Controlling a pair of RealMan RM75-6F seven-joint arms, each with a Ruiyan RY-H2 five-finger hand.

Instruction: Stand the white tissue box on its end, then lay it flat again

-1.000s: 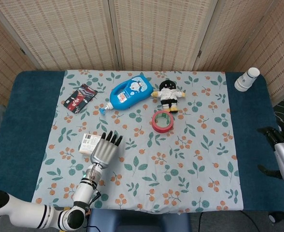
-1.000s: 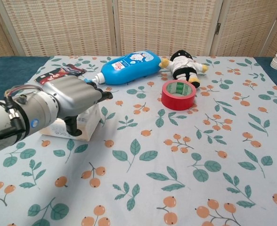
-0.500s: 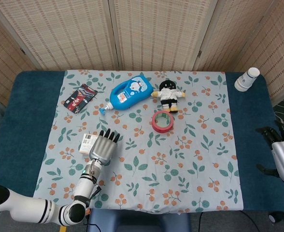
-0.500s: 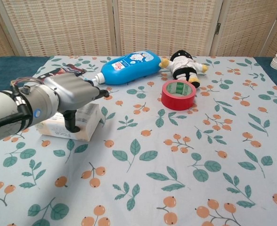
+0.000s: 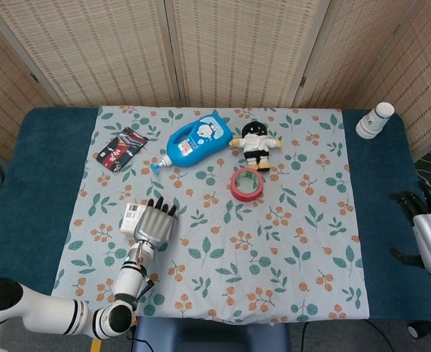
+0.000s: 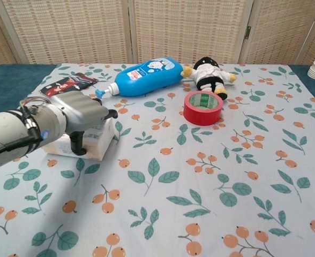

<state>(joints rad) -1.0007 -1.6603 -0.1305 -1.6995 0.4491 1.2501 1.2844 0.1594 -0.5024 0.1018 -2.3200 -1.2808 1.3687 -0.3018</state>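
The white tissue box lies flat on the floral cloth at the front left. My left hand lies over its top and right part, fingers stretched toward the far side and apart. The thumb hangs down against the box's near face in the chest view. Most of the box's top is hidden under the hand. My right hand hovers at the table's far right edge, away from everything, fingers apart and holding nothing; only the head view shows it.
A blue bottle lies beyond the box, with a plush doll and a red tape roll to its right. A dark packet sits at the back left, and stacked paper cups at the back right.
My left hand has slid left and lowered over the tissue box, covering more of its top. The box and the right hand have stayed in place.
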